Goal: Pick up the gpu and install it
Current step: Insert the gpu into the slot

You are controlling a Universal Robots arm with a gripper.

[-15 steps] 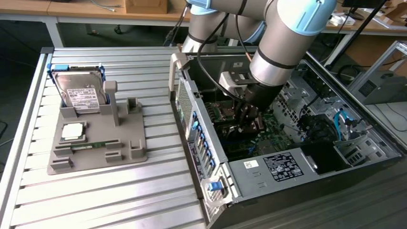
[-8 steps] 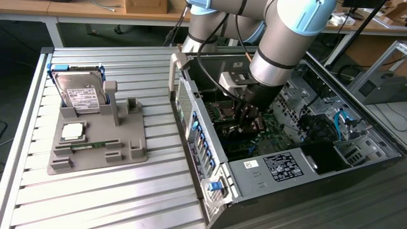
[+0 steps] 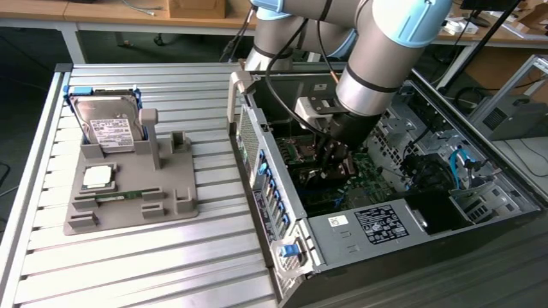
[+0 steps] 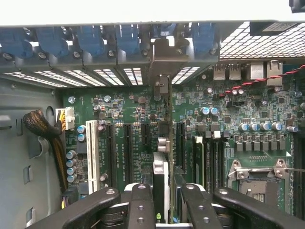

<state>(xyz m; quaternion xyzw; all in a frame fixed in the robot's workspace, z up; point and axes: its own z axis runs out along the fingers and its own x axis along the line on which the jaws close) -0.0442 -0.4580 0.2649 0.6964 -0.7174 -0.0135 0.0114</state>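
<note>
Your gripper inside open computer case, clamped on gpu, edge-on over green motherboard slots. Hard drive stands on gray fixture, exterior view's left.

From my exterior view the arm's forearm hides part of the motherboard. Wrist view: gpu edge-on, its lower end hidden between the fingers; slot seating unclear.
</note>
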